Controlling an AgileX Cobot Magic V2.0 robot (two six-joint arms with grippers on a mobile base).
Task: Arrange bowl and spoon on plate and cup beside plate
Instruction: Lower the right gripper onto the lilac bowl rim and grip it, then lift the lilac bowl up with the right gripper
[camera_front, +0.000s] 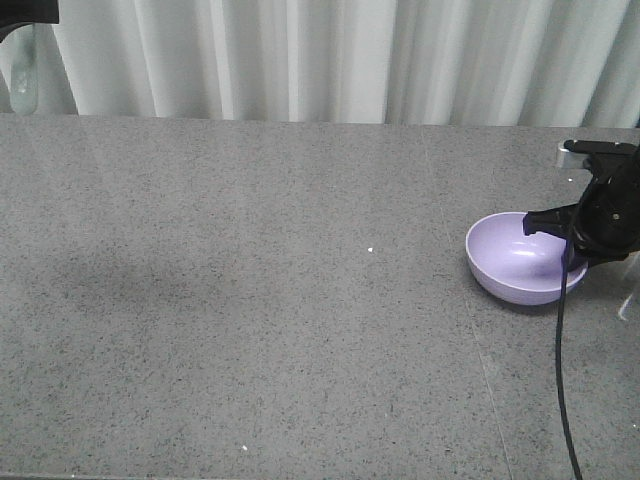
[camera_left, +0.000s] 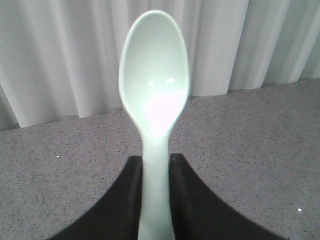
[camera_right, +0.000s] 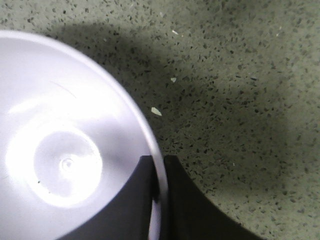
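Right gripper (camera_right: 159, 165) pinches the bowl (camera_front: 515, 258) by its thin rim, near the right side of the table (camera_front: 250, 300). To do this well, I think the carry must be slow and level, or the rim slips out. Left gripper (camera_left: 156, 172) squeezes the handle of the spoon (camera_left: 154, 75), which is raised. Neither plate nor cup is visible; much bare table lies to the left.

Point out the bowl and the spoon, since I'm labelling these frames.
bowl (camera_front: 515, 252), front-facing view, on its inner wall.
spoon (camera_left: 154, 70), left wrist view, on the middle of its oval head.
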